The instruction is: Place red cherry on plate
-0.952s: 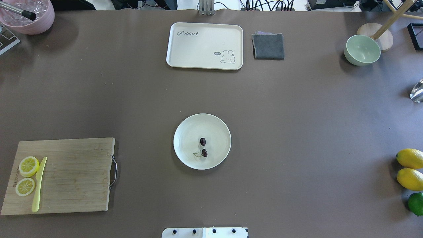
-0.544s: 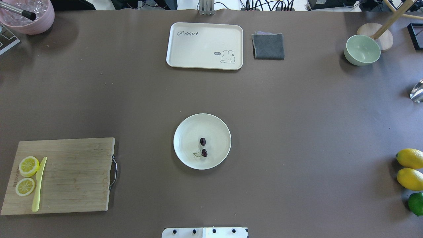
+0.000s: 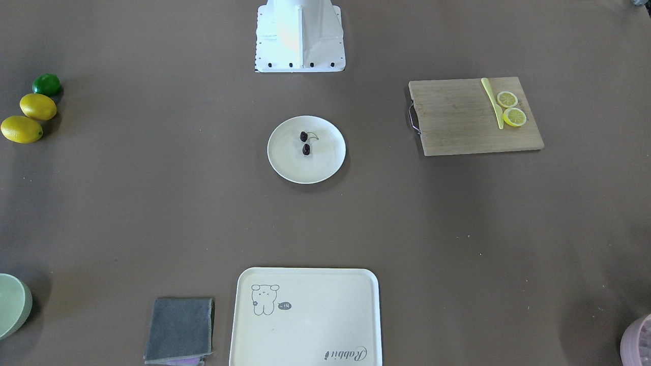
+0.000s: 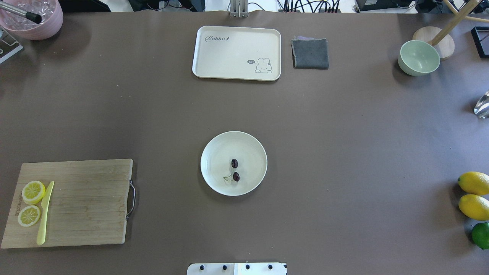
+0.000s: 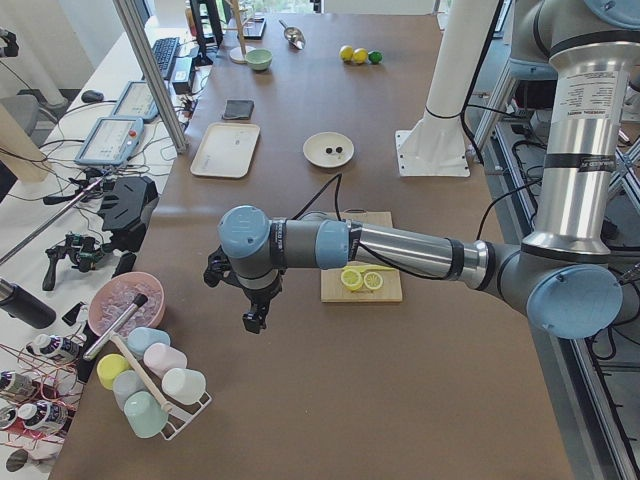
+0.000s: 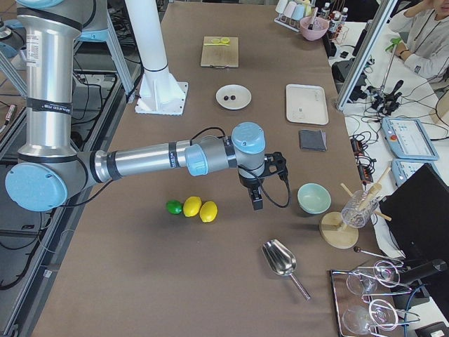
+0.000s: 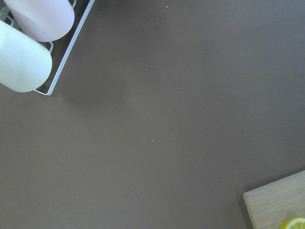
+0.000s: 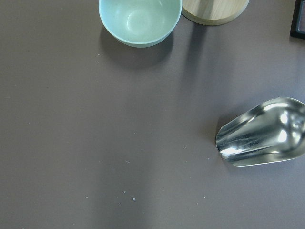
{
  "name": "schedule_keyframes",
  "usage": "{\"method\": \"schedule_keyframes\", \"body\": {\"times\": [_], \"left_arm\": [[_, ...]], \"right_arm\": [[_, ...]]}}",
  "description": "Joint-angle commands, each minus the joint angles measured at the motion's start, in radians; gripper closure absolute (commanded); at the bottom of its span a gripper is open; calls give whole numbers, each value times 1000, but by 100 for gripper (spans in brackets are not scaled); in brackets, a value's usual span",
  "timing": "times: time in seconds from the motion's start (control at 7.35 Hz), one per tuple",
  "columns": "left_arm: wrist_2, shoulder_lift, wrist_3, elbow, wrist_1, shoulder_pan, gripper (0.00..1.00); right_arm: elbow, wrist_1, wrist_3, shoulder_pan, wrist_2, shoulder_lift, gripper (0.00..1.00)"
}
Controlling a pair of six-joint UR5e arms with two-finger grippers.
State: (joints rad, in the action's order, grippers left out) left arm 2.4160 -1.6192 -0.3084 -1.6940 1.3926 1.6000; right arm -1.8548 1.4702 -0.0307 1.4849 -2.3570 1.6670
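Observation:
The red cherry [image 4: 236, 176], a pair of tiny dark maroon fruits on one pale stem, lies inside the round cream plate [image 4: 214, 152] at mid-table. The front-facing view shows the cherry [image 3: 306, 149] on the plate [image 3: 325, 157] too. Neither gripper appears in the overhead or front-facing views. In the exterior left view my left gripper [image 5: 255, 320] hangs over bare table beyond the cutting board, far from the plate. In the exterior right view my right gripper [image 6: 257, 203] hangs near the green bowl. I cannot tell whether either is open or shut.
A wooden cutting board [image 4: 88, 202] with lemon slices and a yellow knife lies at the left. A rabbit tray [image 4: 237, 53], grey cloth [image 4: 310, 53] and green bowl [image 4: 418, 57] line the far side. Lemons [image 4: 473, 183] and a lime sit at the right edge, a metal scoop [image 8: 262, 133] nearby.

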Motion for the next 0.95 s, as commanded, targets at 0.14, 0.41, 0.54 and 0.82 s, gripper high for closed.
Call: {"method": "schedule_keyframes", "body": {"times": [0.14, 0.41, 0.54, 0.82], "left_arm": [[0, 7, 2, -6, 0, 2, 2], [0, 8, 3, -3, -1, 2, 2], [0, 10, 3, -4, -1, 2, 2], [0, 8, 3, -6, 0, 2, 2]], "right_arm": [[-1, -1, 0, 0, -5, -3, 0], [-12, -1, 0, 0, -8, 2, 0], [-11, -1, 0, 0, -7, 0, 0], [-12, -1, 0, 0, -8, 2, 0]]}}
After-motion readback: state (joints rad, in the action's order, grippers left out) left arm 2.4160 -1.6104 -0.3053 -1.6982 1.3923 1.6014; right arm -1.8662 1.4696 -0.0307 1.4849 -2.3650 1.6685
